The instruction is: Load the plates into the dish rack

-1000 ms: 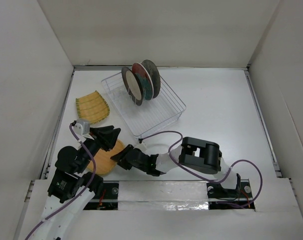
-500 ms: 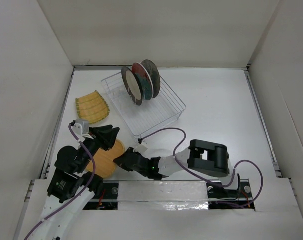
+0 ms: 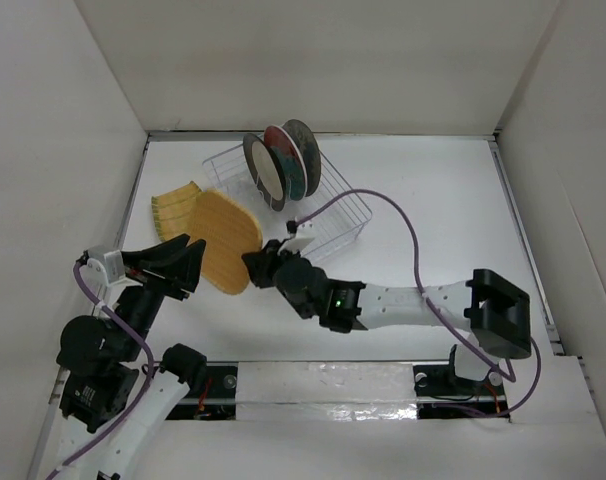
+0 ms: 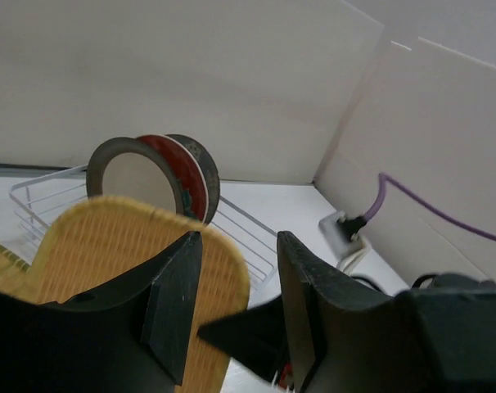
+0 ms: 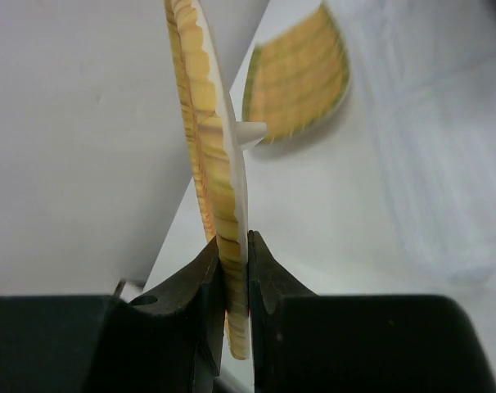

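My right gripper (image 3: 255, 268) is shut on the edge of the round yellow-orange plate (image 3: 225, 240) and holds it upright above the table, left of the clear dish rack (image 3: 323, 225). The right wrist view shows that plate (image 5: 207, 147) edge-on between the fingers. Three plates stand in the rack: the dark-rimmed silver one (image 3: 266, 172), the red one (image 3: 288, 160) and the dark one (image 3: 305, 150). The fan-shaped yellow plate (image 3: 173, 208) lies flat on the table, partly hidden behind the held plate. My left gripper (image 3: 188, 260) is open and empty, just left of the held plate (image 4: 92, 270).
White walls enclose the table on the left, back and right. A purple cable (image 3: 403, 230) arcs over the rack's right side to the right wrist. The rack's near half (image 3: 328, 235) holds no plates.
My right gripper has lifted the round yellow plate from the table near the left arm and carried it up and toward the rack. My left gripper has drawn back left.
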{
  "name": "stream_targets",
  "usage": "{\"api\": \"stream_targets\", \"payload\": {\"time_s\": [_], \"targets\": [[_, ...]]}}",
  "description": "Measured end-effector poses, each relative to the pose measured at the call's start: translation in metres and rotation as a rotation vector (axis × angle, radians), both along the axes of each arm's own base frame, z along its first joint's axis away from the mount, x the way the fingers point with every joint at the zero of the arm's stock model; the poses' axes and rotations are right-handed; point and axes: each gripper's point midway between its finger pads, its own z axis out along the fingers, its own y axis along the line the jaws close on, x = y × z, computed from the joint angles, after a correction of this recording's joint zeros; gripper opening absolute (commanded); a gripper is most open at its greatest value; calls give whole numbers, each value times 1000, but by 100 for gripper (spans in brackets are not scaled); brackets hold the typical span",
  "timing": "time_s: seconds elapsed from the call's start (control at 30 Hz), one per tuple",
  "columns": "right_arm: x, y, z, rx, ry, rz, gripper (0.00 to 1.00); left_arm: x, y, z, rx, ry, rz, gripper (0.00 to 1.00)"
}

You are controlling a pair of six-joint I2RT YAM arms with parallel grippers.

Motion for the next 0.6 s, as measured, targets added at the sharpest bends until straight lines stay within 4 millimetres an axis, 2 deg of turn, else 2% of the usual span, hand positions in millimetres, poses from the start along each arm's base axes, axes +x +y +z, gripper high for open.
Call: {"api": "stream_targets", "payload": {"time_s": [0.17,0.27,0.37,0.47,0.53,0.6], "targets": [[78,-31,55,-108,-206,-137,0,11,3,-12,5,19,45,41],[129,-43,93,-198,-344,-235,0,28,0,-43,34,76,67,41],[173,-47,121,-298,-466,-330,0,44,-4,-81,74,154,90,42],[209,-46,126,-411,-548,-385,0,53,-4,-104,109,211,111,42],[226,-46,116,-486,-571,-399,0,57,-1,-105,113,219,133,42],[242,-44,97,-560,-582,-399,0,59,1,-104,112,218,152,42]]}}
